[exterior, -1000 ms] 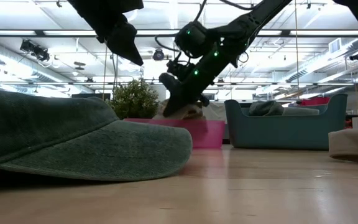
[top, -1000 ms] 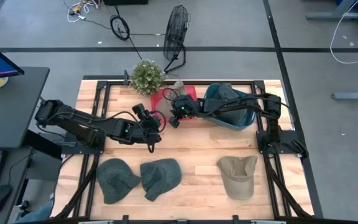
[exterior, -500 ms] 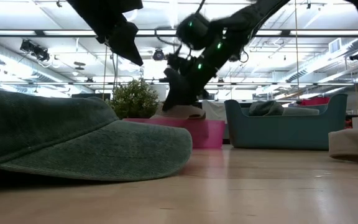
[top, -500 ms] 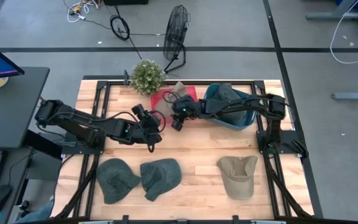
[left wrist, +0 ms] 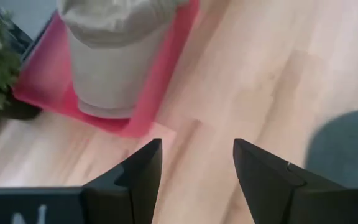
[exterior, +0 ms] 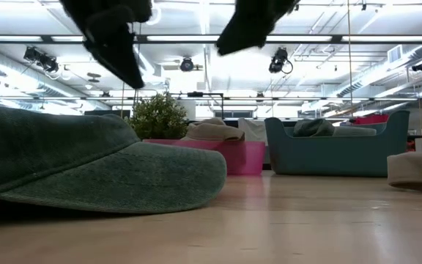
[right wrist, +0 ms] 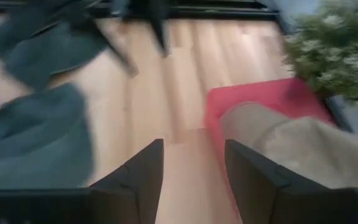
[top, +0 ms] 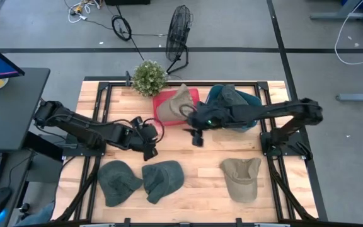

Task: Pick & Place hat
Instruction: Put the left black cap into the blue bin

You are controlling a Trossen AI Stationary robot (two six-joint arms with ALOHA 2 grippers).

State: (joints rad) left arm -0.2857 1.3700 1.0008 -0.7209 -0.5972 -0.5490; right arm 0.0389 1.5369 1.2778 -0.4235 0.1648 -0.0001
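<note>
A beige hat (top: 174, 104) lies crown up in the pink bin (top: 191, 96) at the table's far edge; it also shows in both wrist views (left wrist: 114, 50) (right wrist: 288, 146). My right gripper (top: 197, 139) hangs open over bare wood just near of the bin, holding nothing. My left gripper (top: 149, 148) hovers open to the bin's near left, also holding nothing. Two green hats (top: 118, 181) (top: 164, 180) and another beige hat (top: 241, 178) lie on the table along its near edge.
A blue bin (top: 247, 120) with a dark green hat (top: 230, 94) in it stands right of the pink bin. A potted plant (top: 149, 77) sits at the far edge, left of the pink bin. Bare wood lies between the bins and the near row of hats.
My right gripper has let go of the beige hat, risen and drawn back from the pink bin toward the table's near edge. The hat has settled in the bin and lies still. My left gripper has shifted a little toward the near edge.
</note>
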